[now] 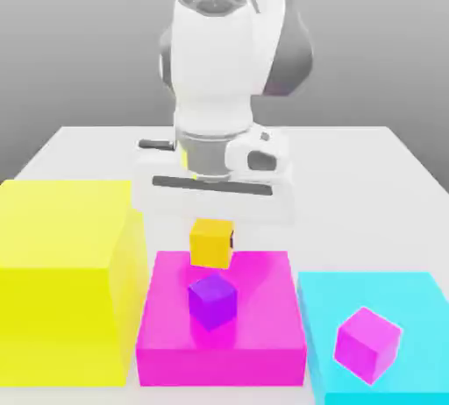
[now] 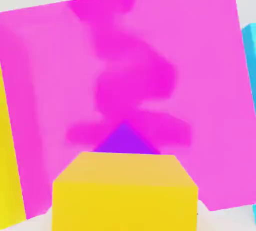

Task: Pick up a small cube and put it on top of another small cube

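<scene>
My gripper [image 1: 212,231] is shut on the small orange-yellow cube [image 1: 210,247], which hangs over the middle of the wide magenta block [image 1: 263,324]. The small violet-purple cube [image 1: 213,300] sits on top of that block, right below the held cube, apart from it. In the hand view the orange-yellow cube [image 2: 125,195] fills the foreground. A corner of the purple cube [image 2: 125,139] peeks out beyond it on the magenta block's top [image 2: 200,75], where the hand's shadow falls.
A huge yellow block [image 1: 61,280] stands at the exterior view's left, a narrow gap away from the magenta block. At the right a cyan block [image 1: 412,307] carries a small pink-magenta cube [image 1: 367,344]. The white table [image 1: 368,184] stretches behind the blocks.
</scene>
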Available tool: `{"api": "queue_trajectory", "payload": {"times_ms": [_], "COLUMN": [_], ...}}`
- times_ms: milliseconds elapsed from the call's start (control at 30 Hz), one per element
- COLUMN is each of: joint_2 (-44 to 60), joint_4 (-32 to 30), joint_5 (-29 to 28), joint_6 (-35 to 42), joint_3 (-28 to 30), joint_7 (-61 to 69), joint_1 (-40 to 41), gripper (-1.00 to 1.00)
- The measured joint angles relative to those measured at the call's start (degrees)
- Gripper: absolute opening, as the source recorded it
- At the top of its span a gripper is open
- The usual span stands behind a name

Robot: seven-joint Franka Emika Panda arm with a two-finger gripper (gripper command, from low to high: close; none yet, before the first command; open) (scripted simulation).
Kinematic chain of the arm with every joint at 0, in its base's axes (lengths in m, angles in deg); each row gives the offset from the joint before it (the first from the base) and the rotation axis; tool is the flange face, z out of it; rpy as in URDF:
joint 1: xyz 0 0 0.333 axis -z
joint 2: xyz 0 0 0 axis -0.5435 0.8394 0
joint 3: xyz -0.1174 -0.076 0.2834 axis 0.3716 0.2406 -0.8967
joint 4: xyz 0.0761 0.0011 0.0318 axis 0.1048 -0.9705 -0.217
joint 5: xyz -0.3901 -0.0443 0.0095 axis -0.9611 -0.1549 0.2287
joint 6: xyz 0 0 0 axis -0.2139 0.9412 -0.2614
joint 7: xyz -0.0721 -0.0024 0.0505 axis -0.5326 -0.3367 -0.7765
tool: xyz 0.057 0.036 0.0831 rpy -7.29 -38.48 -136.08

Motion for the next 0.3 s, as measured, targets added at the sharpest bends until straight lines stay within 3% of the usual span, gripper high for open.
{"api": "queue_trajectory", "payload": {"times_ms": [33,300], "joint_2": [1.87,0.87], "joint_4": [-0.41,-0.22], "joint_5": [1.20,0.75], "joint_6": [-2.17,-1.09], "joint_3": [0.31,0.23], "joint_7": [0.92,0.62], "joint_1": [-0.32,-0.20], "gripper": [1.00,1.00]}}
